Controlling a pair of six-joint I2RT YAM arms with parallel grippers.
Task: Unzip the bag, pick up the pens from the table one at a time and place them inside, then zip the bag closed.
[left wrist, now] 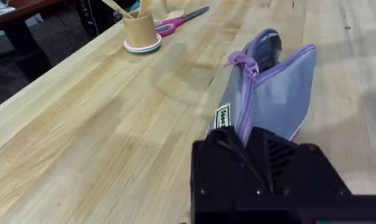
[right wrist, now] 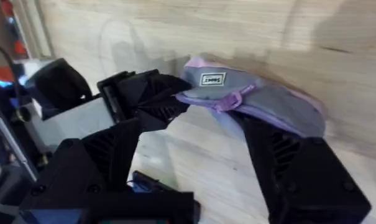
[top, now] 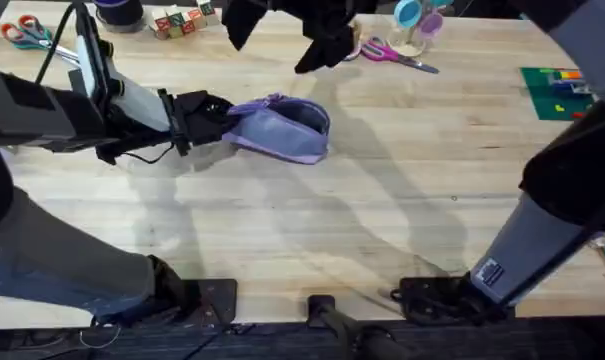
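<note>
Our left gripper [top: 210, 113] is closed on the near end of the bag [top: 282, 130], pinching the fabric beside the small white label, so the pouch stretches straight ahead of its fingertips and lies on the surface [top: 312, 230]. Our right gripper [right wrist: 194, 134] hangs above the bag with its fingers spread wide and nothing between them, and the zip pull [left wrist: 240, 60] sits below it. The mouth looks partly open towards the far end, though we cannot tell how far the zip has run, nor whether the pens are inside. The chief risk, as we judge it, is the pull itself: it is a small limp loop of lavender ribbon, easy to miss or to pinch together with the cloth under it. If the right gripper tugs before it has a clean hold, the soft pouch will bunch and the slider may jam. If it pulls away from the left gripper too hard, the thin fabric end could slide out of that pinch and the whole bag would drag across the smooth planks. The pouch is a slack woven oblong that sags where unsupported; the surface is pale, hard, grained wood offering little friction
</note>
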